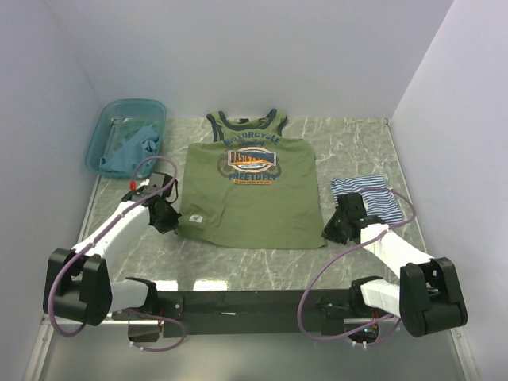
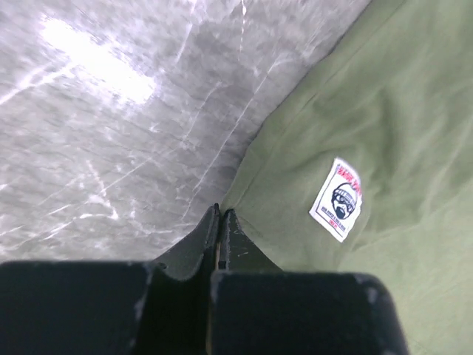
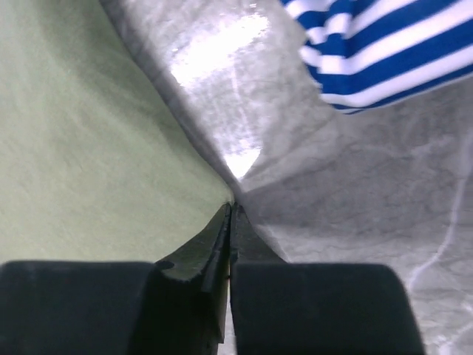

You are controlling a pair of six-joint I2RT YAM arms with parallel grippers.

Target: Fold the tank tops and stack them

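Note:
The olive green tank top [image 1: 250, 198] lies spread flat in the middle of the table, lettering up and neck toward the back. My left gripper [image 1: 169, 216] sits at its near left hem corner. In the left wrist view its jaws [image 2: 220, 211] are shut, with the olive cloth's [image 2: 384, 111] edge running in between the tips. My right gripper [image 1: 333, 230] is at the near right hem corner. Its jaws [image 3: 232, 205] are shut on the olive cloth's [image 3: 74, 148] edge. The striped tank top [image 1: 373, 197] lies folded at the right. The teal-blue tank top [image 1: 131, 151] lies crumpled in the basin.
A translucent teal basin [image 1: 131, 102] stands at the back left corner. A white label [image 2: 338, 198] is sewn near the olive top's left hem. The striped cloth [image 3: 384, 52] lies just beyond my right gripper. White walls close in the marble table on three sides.

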